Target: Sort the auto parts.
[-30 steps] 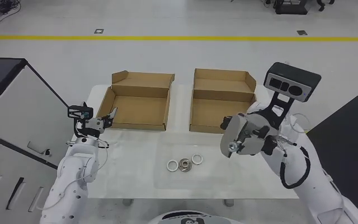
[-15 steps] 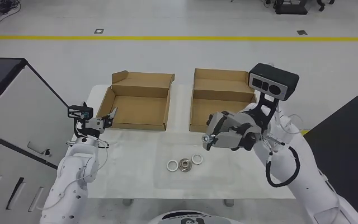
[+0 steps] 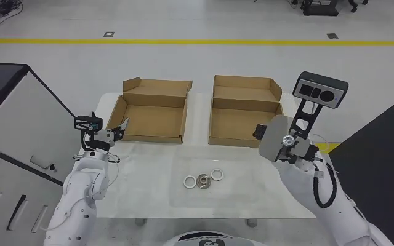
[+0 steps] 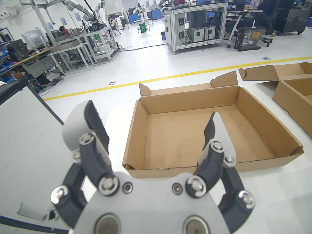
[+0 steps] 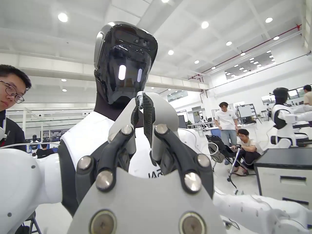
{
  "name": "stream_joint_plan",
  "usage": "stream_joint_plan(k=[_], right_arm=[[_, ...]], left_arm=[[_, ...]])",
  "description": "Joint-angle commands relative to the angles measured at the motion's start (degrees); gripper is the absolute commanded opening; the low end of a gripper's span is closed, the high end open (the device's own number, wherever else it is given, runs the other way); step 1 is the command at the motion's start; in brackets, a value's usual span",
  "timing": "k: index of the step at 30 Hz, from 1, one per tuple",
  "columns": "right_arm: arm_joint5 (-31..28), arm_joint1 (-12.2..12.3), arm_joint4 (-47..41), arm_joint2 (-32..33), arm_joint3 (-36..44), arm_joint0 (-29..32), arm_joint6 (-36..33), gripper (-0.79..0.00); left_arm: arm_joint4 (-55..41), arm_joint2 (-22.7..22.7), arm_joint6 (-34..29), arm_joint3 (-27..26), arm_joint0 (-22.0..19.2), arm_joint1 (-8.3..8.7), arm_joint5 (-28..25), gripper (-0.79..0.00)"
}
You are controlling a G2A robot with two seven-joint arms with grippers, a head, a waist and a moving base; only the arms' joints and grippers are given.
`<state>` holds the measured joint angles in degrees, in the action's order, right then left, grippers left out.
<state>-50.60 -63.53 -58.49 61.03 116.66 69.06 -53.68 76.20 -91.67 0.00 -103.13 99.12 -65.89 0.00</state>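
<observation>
Three small parts lie together at the table's front middle: a white ring (image 3: 190, 181), a metal piece (image 3: 203, 181) and another white ring (image 3: 217, 174). My right gripper (image 3: 285, 142) is raised to the right of the right box, turned upward. The right wrist view has it (image 5: 140, 101) shut on a small shiny metal part (image 5: 139, 97) at its fingertips. My left gripper (image 3: 119, 128) hovers at the left box's near left corner, open and holding nothing (image 4: 151, 119).
Two open cardboard boxes stand side by side at the back of the table, the left box (image 3: 161, 140) and the right box (image 3: 229, 141), both with bare floors. A grey cabinet (image 3: 24, 123) stands beyond the table's left edge.
My right arm swung left over the right box's front edge, then back to the right, and its gripper turned upward. The left arm has kept still.
</observation>
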Motion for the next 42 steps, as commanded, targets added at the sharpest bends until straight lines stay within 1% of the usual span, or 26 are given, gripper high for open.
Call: stream_joint_plan(k=[1,11,21,30,42], right_arm=[[0.57,-0.06,0.16,0.27,0.33,0.28,-0.58,-0.785],[3.26,-0.68,1.75,0.86,1.21,0.09,-3.27,-0.785],[6.80,-1.16,5.75,0.77,-0.90,-1.86,-6.80,-0.785],[7.35,-1.83,5.58,0.03,-0.70,-3.01,-7.36,-0.785],[7.35,-1.83,5.58,0.03,-0.70,-3.01,-7.36,-0.785]], left_arm=[[0.00,0.00,0.00,0.00,0.00,0.00,0.00,0.000],[0.00,0.00,0.00,0.00,0.00,0.00,0.00,0.000],[0.00,0.00,0.00,0.00,0.00,0.00,0.00,0.000],[0.00,0.00,0.00,0.00,0.00,0.00,0.00,0.000],[0.00,0.00,0.00,0.00,0.00,0.00,0.00,0.000]])
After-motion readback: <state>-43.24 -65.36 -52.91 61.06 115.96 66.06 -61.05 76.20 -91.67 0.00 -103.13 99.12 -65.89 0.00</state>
